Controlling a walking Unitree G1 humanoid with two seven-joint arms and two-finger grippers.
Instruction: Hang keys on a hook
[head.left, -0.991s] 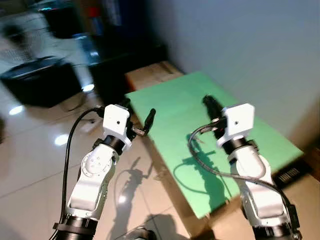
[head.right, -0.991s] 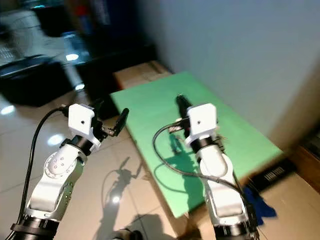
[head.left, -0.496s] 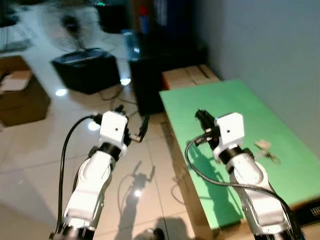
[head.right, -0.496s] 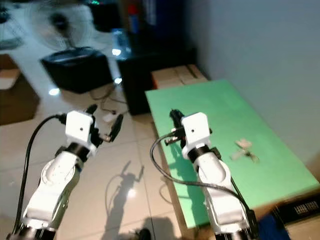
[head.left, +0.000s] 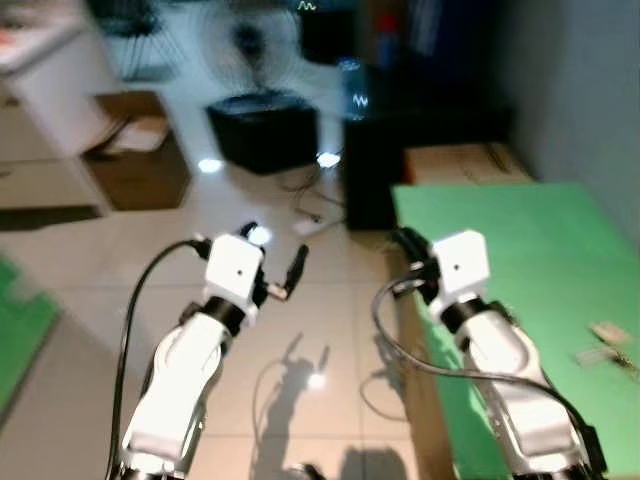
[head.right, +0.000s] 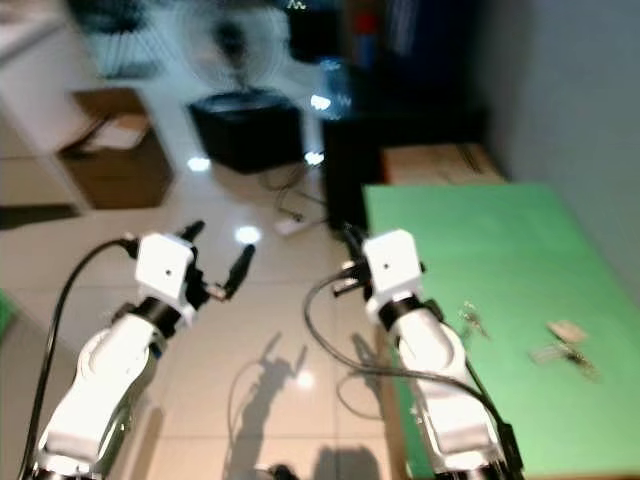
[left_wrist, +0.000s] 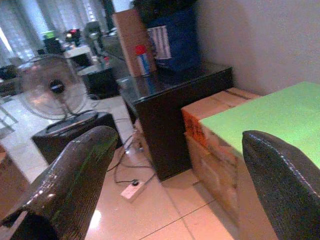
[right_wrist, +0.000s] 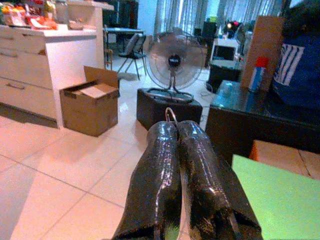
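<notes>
The right gripper (right_wrist: 186, 175) had its two black fingers pressed flat together, with a metal key ring held between their tips. It was raised in front of the robot, above the near left edge of the green bench (head.right: 500, 250), and it looked out across the tiled floor (right_wrist: 60, 180) toward a standing fan (right_wrist: 173, 62) and an open cardboard box (right_wrist: 92, 102). The left gripper (left_wrist: 170, 185) was spread wide and held nothing. It hung over the floor, well apart from the bench, and faced a dark cabinet (left_wrist: 175, 105) with a brown box (left_wrist: 215, 130) just beside the bench's far edge.

Other keys (head.right: 565, 345) lay on the green surface near its right edge, toward the near corner, a small pale bunch. A second small metallic piece (head.right: 470, 320) lay closer to the right arm, but the head views were blurred and I could not tell what it was. No hook could be made out in any view.

To my judgement the task was under way: a key ring was already picked up, and the robot was more turned to the room than to the bench. The next move would call for the right gripper to stay shut and carry the key ring on to the left, away from the bench. After that a hook must be found.
</notes>
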